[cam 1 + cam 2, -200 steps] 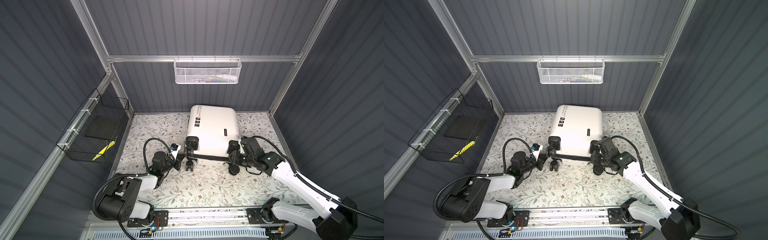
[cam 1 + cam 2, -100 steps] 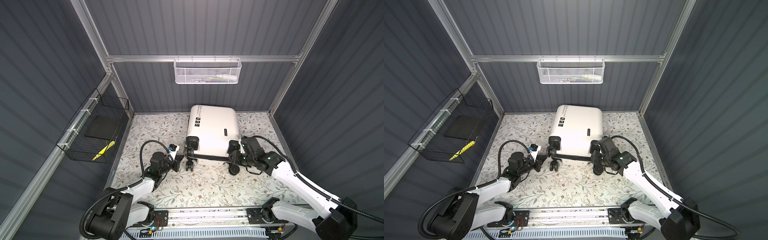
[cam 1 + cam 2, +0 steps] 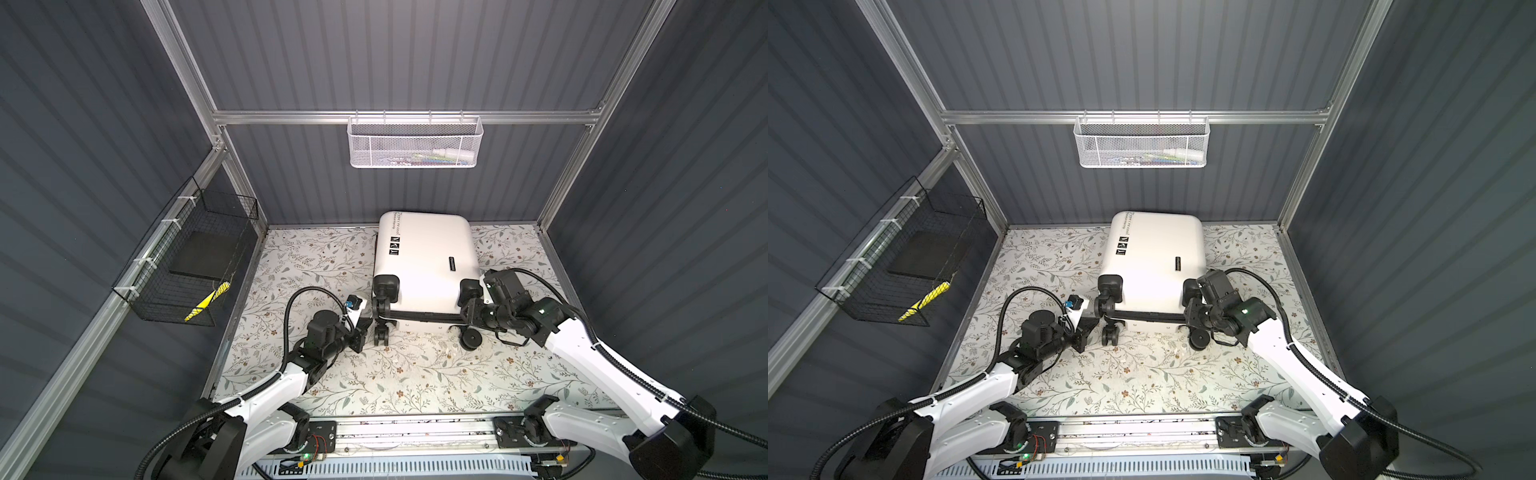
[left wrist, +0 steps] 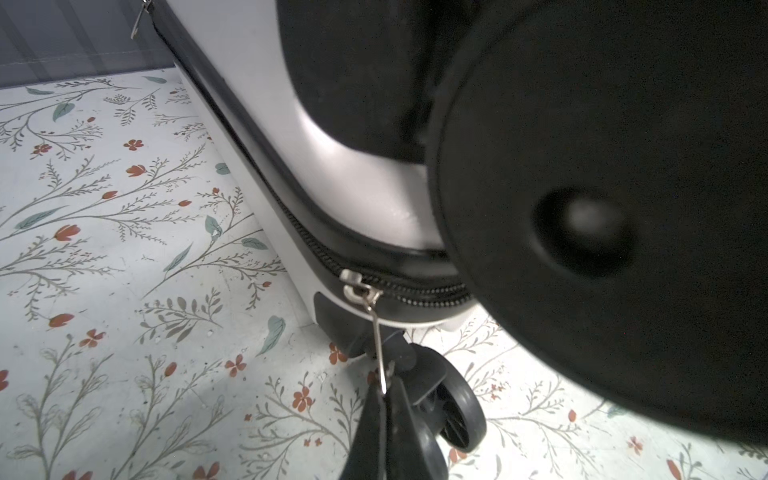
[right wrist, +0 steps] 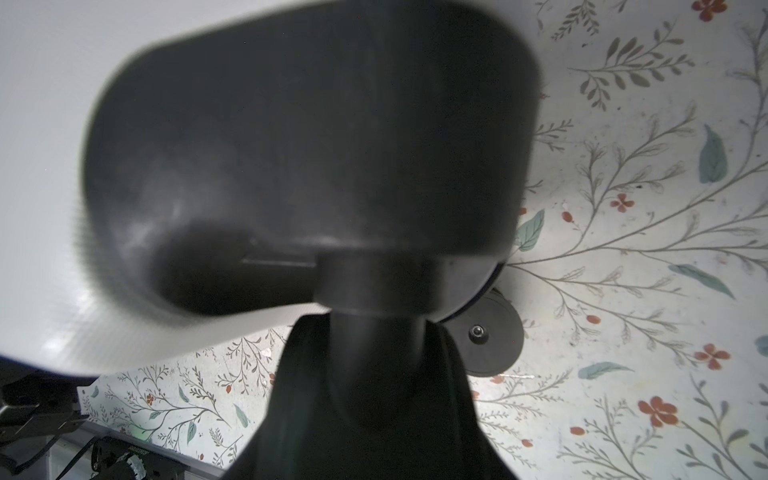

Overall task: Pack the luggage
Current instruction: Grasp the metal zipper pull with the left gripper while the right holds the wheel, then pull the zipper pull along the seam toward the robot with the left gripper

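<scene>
Robot lab cell: aluminium frame (image 3: 291,117), grey panelled walls (image 3: 415,54).

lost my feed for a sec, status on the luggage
Left tool shut on zipper pull. Right tool clamped round a wheel stem. Luggage flat, lid closed. Nothing seen in the way.

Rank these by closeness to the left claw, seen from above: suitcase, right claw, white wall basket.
1. Suitcase: touching; the left gripper pinches its zip tab.
2. Right gripper: across the suitcase's wheeled end, on the right.
3. White basket: up on the back wall.
</scene>
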